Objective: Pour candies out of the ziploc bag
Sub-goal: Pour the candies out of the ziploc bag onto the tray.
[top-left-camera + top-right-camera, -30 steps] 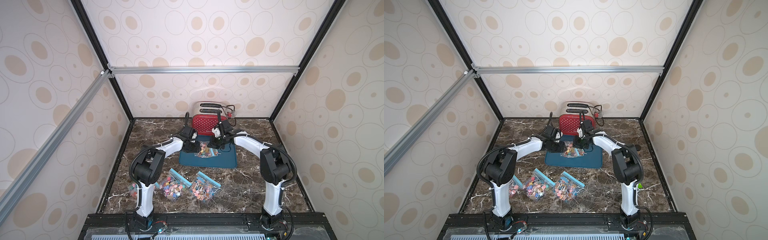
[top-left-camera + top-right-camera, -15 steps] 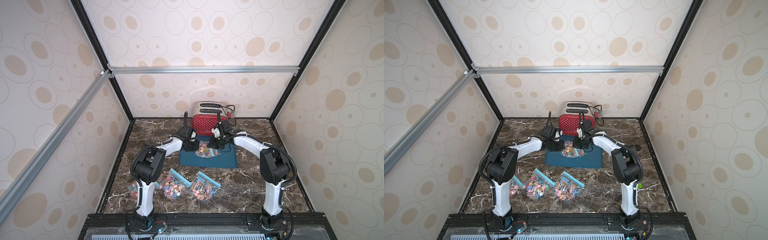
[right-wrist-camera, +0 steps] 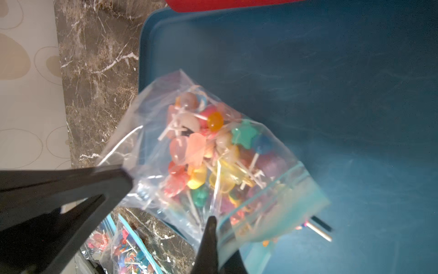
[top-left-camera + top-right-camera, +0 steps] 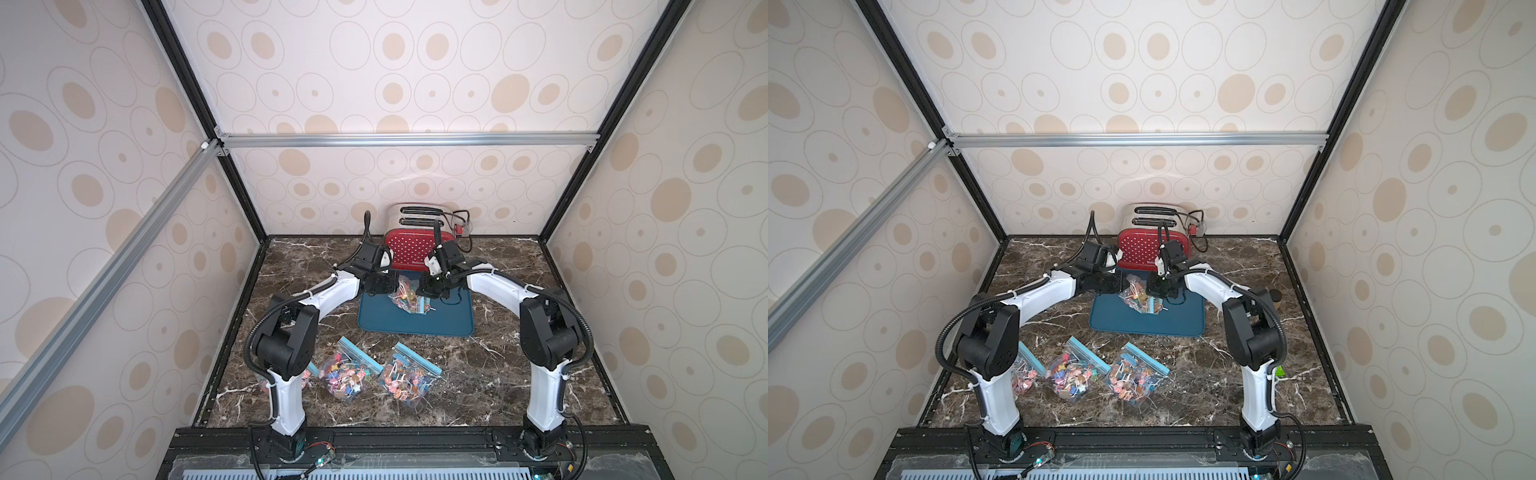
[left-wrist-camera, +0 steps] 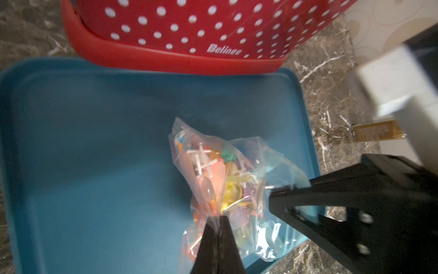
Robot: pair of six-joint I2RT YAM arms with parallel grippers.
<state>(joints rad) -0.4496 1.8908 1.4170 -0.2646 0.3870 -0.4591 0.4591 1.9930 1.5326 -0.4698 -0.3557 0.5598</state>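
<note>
The clear ziploc bag (image 4: 406,296) (image 4: 1136,297) hangs just over the blue tray (image 4: 451,322), between both grippers. It holds the candies (image 3: 201,147) (image 5: 220,170), small coloured lollipops on white sticks. My left gripper (image 5: 217,217) (image 4: 391,286) is shut on a pinch of clear plastic at the bag's closed end. My right gripper (image 3: 212,220) (image 4: 423,291) is shut on the bag's edge next to the teal zip band (image 3: 284,197). The zip end sits lower, near the tray floor. One lollipop stick (image 3: 318,231) pokes out past the zip band.
A red polka-dot toaster (image 4: 417,249) (image 5: 189,26) stands right behind the tray (image 4: 1183,322). Three more bags of lollipops (image 4: 345,374) (image 4: 409,379) (image 4: 1023,374) lie on the marble table (image 4: 490,374) near the front, one partly behind the left arm. Patterned walls enclose the table.
My left gripper's jaws have closed on the bag's plastic. The right gripper keeps its hold, and the bag stays over the tray.
</note>
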